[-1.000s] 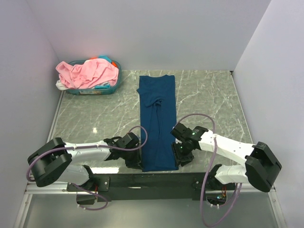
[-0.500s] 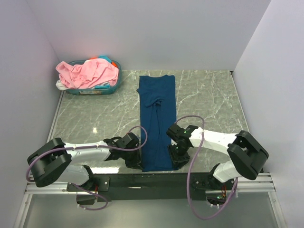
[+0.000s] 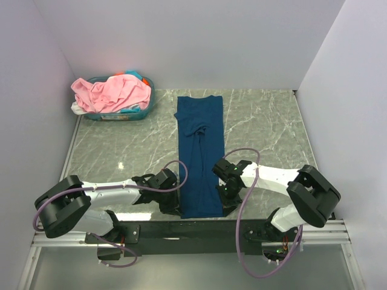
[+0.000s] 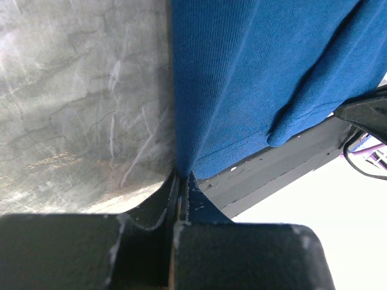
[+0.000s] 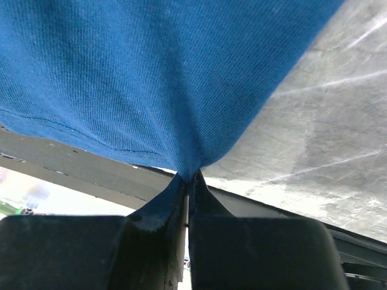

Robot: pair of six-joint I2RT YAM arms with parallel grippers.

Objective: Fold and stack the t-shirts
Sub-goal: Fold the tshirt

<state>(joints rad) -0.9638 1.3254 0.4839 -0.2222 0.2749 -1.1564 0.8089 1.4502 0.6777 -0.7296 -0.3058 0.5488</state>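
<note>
A dark navy t-shirt point(image 3: 200, 154) lies folded into a long narrow strip down the middle of the table. My left gripper point(image 3: 174, 205) is shut on the strip's near left corner, and the blue cloth point(image 4: 242, 90) runs straight into its closed jaws. My right gripper point(image 3: 224, 202) is shut on the near right corner, where the cloth point(image 5: 151, 78) is pinched to a point between the fingers point(image 5: 163, 205). A pink t-shirt point(image 3: 112, 92) is heaped with pale ones in the basket at the far left.
The teal plastic basket point(image 3: 145, 109) stands in the far left corner against the wall. The black front rail point(image 3: 193, 229) runs along the near table edge just below both grippers. White walls close in the marble table point(image 3: 266, 133) on three sides.
My right gripper came down to the strip's near right corner and closed on the cloth there. The left gripper kept its grip and did not move.
</note>
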